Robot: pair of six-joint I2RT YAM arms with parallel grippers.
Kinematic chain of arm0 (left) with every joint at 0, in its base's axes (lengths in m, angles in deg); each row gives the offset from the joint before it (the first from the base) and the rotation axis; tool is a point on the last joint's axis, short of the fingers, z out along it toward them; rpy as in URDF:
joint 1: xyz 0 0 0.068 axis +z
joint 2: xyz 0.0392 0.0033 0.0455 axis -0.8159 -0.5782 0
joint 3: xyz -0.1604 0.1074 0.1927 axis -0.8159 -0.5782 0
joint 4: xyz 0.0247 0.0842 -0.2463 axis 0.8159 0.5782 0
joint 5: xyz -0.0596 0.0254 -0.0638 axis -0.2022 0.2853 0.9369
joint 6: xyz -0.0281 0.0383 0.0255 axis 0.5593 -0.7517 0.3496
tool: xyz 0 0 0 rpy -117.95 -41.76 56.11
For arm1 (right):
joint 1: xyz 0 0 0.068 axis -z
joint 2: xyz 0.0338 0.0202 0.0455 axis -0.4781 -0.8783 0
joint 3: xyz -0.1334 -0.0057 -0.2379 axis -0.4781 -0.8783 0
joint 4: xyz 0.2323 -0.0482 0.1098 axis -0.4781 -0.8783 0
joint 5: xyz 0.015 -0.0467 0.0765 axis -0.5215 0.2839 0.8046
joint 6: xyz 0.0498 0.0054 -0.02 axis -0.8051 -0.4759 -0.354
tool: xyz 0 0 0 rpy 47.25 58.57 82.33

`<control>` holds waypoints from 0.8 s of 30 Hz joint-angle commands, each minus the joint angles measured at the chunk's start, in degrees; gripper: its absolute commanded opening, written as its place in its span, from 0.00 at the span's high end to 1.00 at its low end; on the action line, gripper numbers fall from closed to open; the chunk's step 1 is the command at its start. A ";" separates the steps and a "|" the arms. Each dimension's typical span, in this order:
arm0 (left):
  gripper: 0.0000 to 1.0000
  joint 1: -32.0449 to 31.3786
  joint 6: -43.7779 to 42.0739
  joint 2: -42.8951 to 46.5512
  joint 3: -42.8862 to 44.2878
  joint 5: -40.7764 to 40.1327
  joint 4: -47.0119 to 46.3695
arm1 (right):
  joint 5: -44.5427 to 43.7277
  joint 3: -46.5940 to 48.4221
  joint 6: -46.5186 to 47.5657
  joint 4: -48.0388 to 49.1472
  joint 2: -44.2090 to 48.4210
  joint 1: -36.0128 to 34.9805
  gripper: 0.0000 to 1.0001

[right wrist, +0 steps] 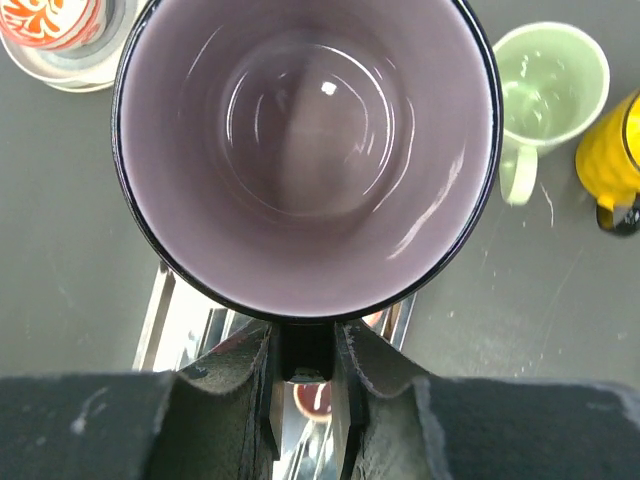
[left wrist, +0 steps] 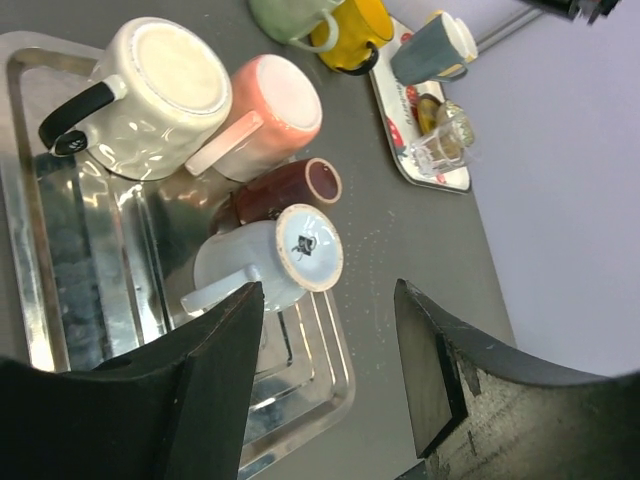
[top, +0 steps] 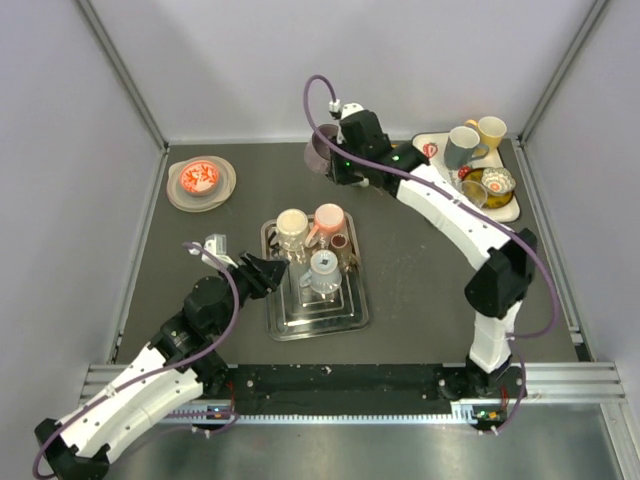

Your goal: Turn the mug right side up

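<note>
A dark mug with a purple inside [right wrist: 305,150] is held by its handle in my right gripper [right wrist: 305,365], its open mouth facing the wrist camera. In the top view this mug [top: 318,152] hangs at the back of the table, above the surface, with the right gripper [top: 336,157] shut on it. My left gripper [left wrist: 330,340] is open and empty, over the left edge of the metal tray [left wrist: 60,300]. In the top view the left gripper [top: 275,270] is at the tray's left side.
The metal tray [top: 340,315] holds a cream mug [top: 292,232], a pink mug [top: 329,220], a small dark red mug [top: 341,243] and a pale mug [top: 322,270]. A white tray [top: 505,205] with mugs stands back right. A plate with a red bowl [top: 200,180] is back left.
</note>
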 commanded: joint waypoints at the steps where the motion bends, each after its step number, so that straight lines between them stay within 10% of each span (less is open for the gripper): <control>1: 0.40 0.25 -1.79 -1.72 1.76 -1.99 -0.39 | -2.00 12.12 3.50 2.58 -5.67 0.65 1.00; 24: 0.37 0.69 -3.20 -6.81 -0.18 -2.34 -1.79 | 8.28 33.84 5.08 2.31 -34.24 6.11 1.00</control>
